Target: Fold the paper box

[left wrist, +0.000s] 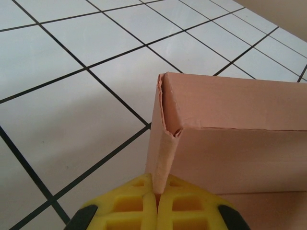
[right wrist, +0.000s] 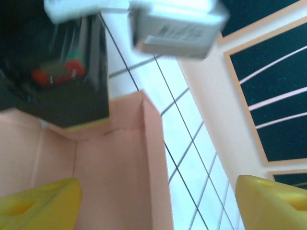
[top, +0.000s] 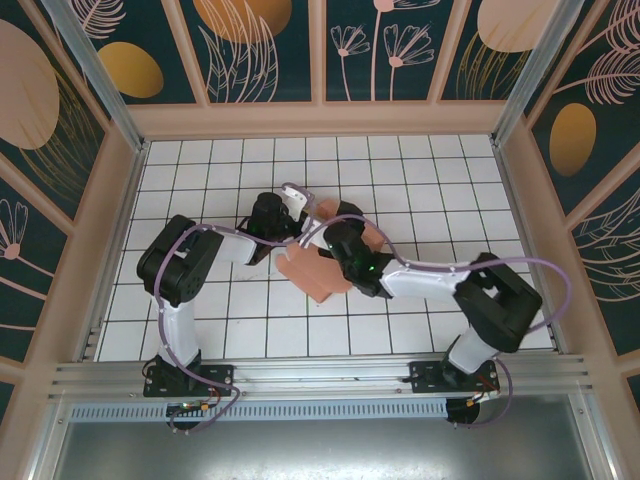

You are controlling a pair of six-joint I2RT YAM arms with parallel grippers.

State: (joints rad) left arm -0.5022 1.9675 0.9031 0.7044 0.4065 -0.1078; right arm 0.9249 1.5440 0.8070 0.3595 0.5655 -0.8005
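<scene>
The salmon-pink paper box point(top: 318, 277) lies partly raised on the white tiles at mid-table, between the two arms. My left gripper point(top: 296, 233) comes at it from the left. In the left wrist view its yellow fingers point(left wrist: 139, 203) are pinched on the upright corner edge of the paper box point(left wrist: 230, 120), which has a side wall standing. My right gripper point(top: 340, 236) hangs over the box from the right. It is open point(right wrist: 156, 203), with one yellow finger point(right wrist: 38, 203) over the inside of the paper box point(right wrist: 110, 167) and the other over the tiles, the raised wall between them untouched.
White tiled floor point(top: 430, 190) surrounds the box. Peach walls point(top: 320, 120) with dark floral panels close the cell at back and sides. The left gripper's dark body point(right wrist: 62, 86) and its white camera point(right wrist: 177, 28) sit close above the box's far wall in the right wrist view.
</scene>
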